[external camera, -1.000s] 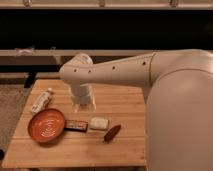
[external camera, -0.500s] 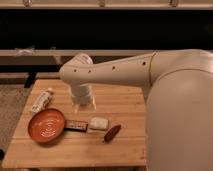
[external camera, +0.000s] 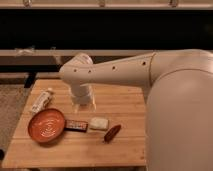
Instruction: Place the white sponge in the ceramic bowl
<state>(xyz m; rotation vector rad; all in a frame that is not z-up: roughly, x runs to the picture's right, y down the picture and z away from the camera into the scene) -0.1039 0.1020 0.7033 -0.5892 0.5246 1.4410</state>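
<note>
Camera view shows the gripper hanging under the bent arm, above the wooden table and just behind the sponge, probably so it can come straight down on it (whether it is open or closed I cannot tell). The sponge lies flat on the table, not held, with a dark bar between it and the bowl, so I judge the carry leftward must clear that bar.

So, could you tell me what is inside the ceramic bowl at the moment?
The ceramic bowl holds nothing; only pale swirl marks show, and nothing covers its inside. The white sponge lies on the table beside it, past a dark bar. The gripper hangs behind the sponge.
</note>
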